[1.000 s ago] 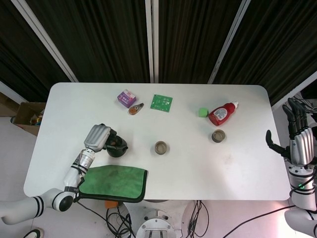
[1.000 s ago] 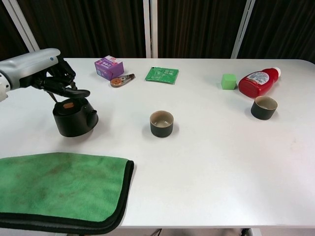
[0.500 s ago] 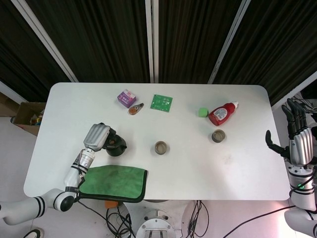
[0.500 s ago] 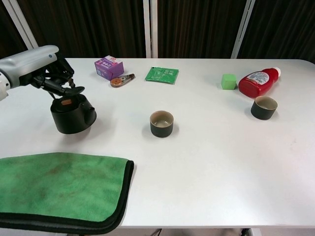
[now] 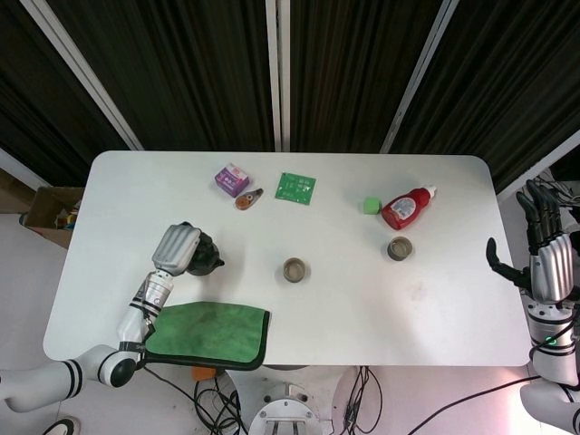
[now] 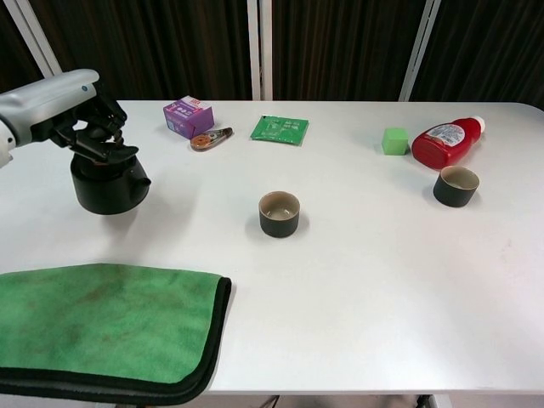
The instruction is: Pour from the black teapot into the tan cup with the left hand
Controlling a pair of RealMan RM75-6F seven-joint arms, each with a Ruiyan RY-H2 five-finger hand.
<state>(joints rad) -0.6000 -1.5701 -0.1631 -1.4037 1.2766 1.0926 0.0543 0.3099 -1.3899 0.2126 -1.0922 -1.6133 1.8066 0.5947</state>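
Note:
My left hand (image 6: 75, 109) grips the black teapot (image 6: 104, 182) from above by its top handle, at the table's left side. The pot looks raised slightly off the tabletop and stays upright. In the head view the left hand (image 5: 178, 248) covers most of the teapot (image 5: 208, 257). The tan cup (image 6: 279, 212) stands upright in the middle of the table, well to the right of the pot; the head view shows the cup (image 5: 294, 269) too. My right hand (image 5: 546, 250) hangs beyond the table's right edge, fingers spread, holding nothing.
A green cloth (image 6: 102, 319) lies at the front left edge. A darker cup (image 6: 456, 186), a red bottle (image 6: 445, 142) and a green cube (image 6: 394, 140) sit at the right. A purple box (image 6: 189, 116), a clip (image 6: 209, 138) and a green packet (image 6: 279, 129) lie at the back.
The left hand has lifted the teapot slightly. The right hand has not moved.

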